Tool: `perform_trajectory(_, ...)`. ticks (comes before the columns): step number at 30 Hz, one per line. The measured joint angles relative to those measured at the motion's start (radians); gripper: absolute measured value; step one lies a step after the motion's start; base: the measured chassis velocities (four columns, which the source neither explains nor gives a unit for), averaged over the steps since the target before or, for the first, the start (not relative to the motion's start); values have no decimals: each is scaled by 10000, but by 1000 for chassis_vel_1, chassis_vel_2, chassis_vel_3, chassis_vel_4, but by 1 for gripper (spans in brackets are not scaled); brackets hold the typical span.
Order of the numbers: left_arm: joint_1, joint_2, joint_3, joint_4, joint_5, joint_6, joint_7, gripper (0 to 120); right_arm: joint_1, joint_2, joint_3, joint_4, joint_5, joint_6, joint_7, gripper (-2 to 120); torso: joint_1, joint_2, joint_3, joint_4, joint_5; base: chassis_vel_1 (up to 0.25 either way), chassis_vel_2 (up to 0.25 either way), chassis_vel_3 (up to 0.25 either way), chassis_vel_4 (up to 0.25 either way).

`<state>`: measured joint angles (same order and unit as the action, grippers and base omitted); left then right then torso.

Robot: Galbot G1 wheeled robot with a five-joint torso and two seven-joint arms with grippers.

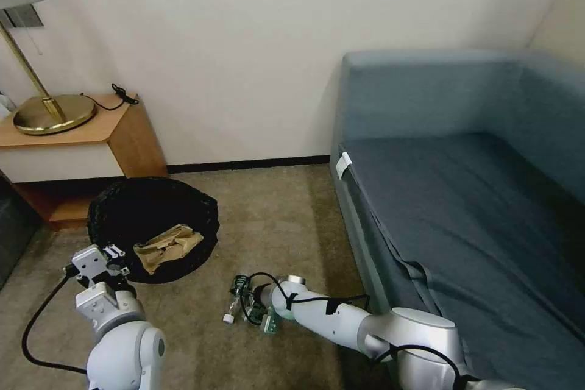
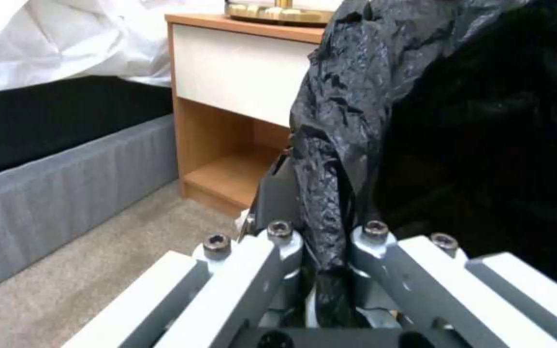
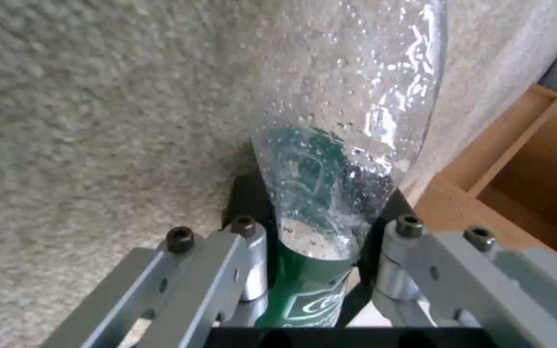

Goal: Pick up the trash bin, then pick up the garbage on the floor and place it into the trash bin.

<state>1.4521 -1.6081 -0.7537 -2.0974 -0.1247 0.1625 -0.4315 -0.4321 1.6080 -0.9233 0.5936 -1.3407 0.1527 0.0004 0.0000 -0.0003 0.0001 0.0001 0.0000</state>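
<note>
The trash bin (image 1: 152, 210), lined with a crinkled black bag (image 2: 356, 96), sits low at my left over the carpet. A crumpled tan paper bag (image 1: 167, 247) lies inside it. My left gripper (image 1: 116, 254) (image 2: 320, 203) is shut on the bin's near rim, pinching the black liner. My right gripper (image 1: 247, 306) (image 3: 317, 212) is down by the floor in front of me, shut on the small clear bottle (image 1: 236, 292) (image 3: 349, 121) at its dark green label. The bottle's white cap points toward me, and its body lies close to the carpet.
A wooden nightstand (image 1: 122, 134) (image 2: 227, 82) with a brass lamp base (image 1: 52, 113) stands behind the bin. A grey-blue sofa (image 1: 463, 195) runs along my right, its edge close to the right arm. A grey bed base (image 2: 53, 188) lies beyond the left gripper. Open carpet (image 1: 274, 213) lies between bin and sofa.
</note>
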Motion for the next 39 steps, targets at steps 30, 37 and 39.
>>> perform_trajectory(30, -277, 0, -286, 138, -360, 59, 3, 4, 120, 1, 2235, 947, -250, 450, 212, 20, 0, 2, -1, 0, 0, 0, 0, 0, 0)
perform_trajectory(37, -259, 0, -397, 208, -476, 63, 7, 4, -190, -386, 3713, 1223, -295, 474, 262, 19, 0, 2, -1, -1, 0, 0, 0, 0, 0)
perform_trajectory(39, -258, 0, -395, 208, -487, 63, 15, 4, -285, -590, 4001, 1279, -303, 481, 266, 19, 1, 2, -1, -3, 1, 0, 0, 0, 0)
